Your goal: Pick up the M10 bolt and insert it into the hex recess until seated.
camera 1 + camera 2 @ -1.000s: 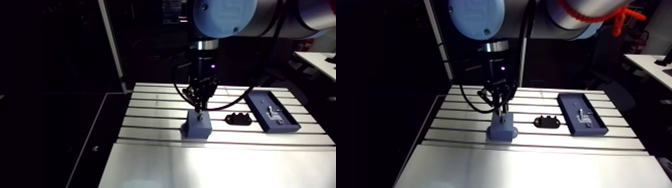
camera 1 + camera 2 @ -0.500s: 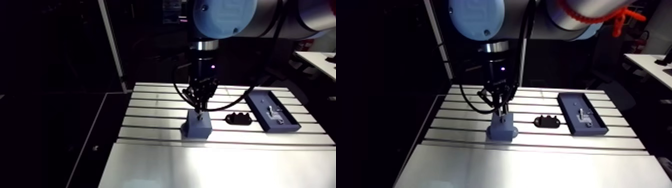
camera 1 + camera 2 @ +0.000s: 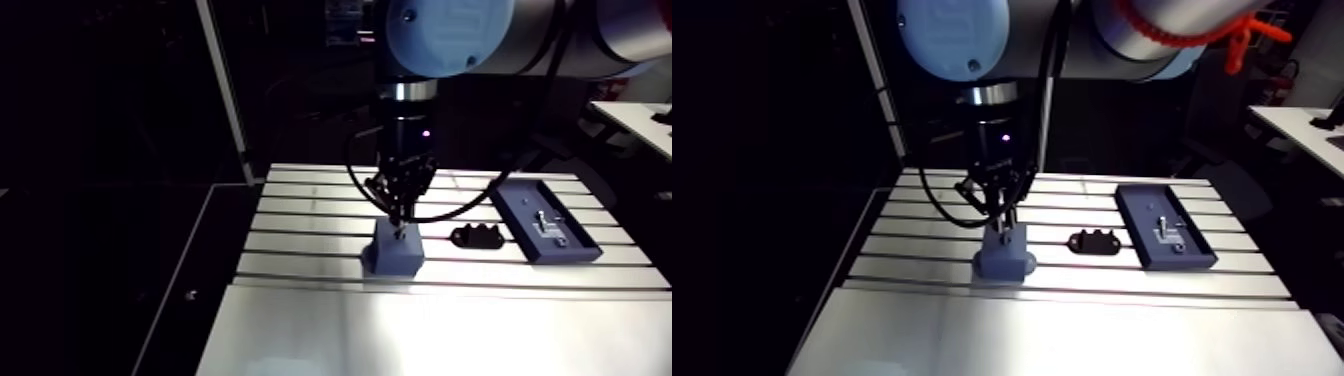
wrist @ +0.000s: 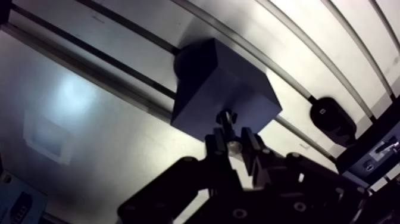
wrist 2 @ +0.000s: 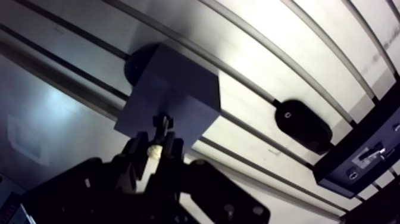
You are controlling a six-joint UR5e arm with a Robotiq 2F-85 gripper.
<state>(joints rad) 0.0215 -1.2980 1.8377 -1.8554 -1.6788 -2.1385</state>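
Wrist view: the end effector (image 4: 234, 144) is gripping the M10 bolt (image 4: 226, 118) between its fingers, pointing it down at the top face of the dark block (image 4: 220, 83) sitting on the slotted desk (image 4: 89, 137).

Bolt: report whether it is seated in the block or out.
Not seated. The end effector grips the bolt, whose tip meets the top of the block; whether it has entered the recess, cannot tell.
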